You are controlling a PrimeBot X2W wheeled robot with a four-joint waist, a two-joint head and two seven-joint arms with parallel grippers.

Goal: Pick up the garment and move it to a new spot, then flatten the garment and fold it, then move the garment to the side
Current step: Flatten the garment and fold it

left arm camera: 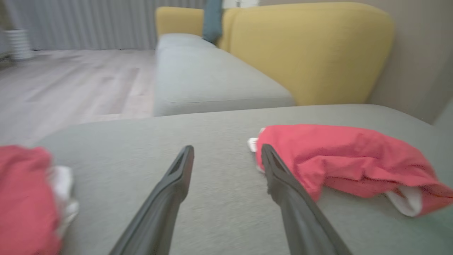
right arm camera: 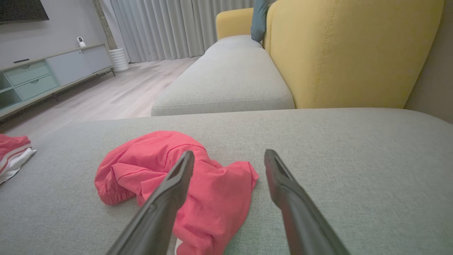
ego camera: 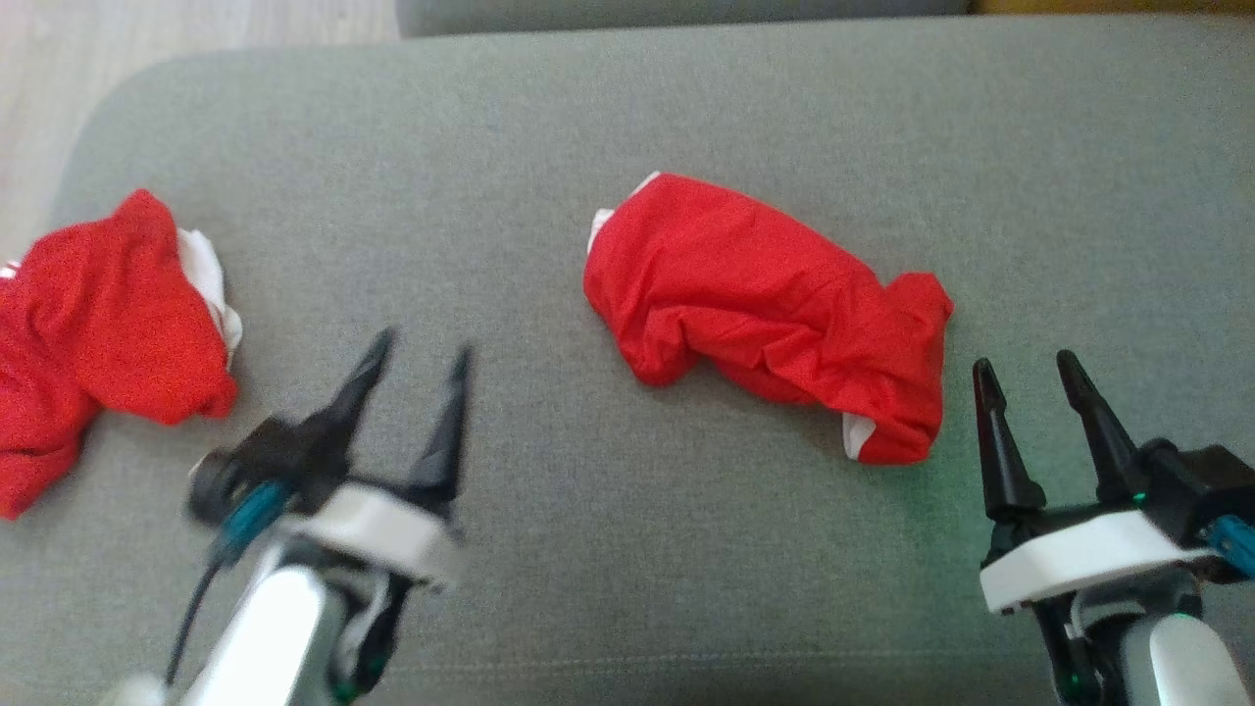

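Now, from the head view, the crumpled red garment (ego camera: 765,309) lies on the grey sofa seat (ego camera: 627,118) between the left gripper (ego camera: 422,345) and right gripper (ego camera: 1025,363), both spread and empty. In the left wrist view the red garment lies just past one finger (left arm camera: 283,191). In the right wrist view it sits partly behind one finger (right arm camera: 166,198).

1. The garment (ego camera: 765,314) lies on the sofa seat (ego camera: 588,549), near its middle.
2. A second garment (ego camera: 88,333) lies at the seat's left edge, well apart from the first.
3. The left hand (ego camera: 422,348) is between them.
4. The right hand (ego camera: 1025,365) is just right of the garment's near end.
5. The floor (ego camera: 59,59) lies beyond the seat's far left corner.
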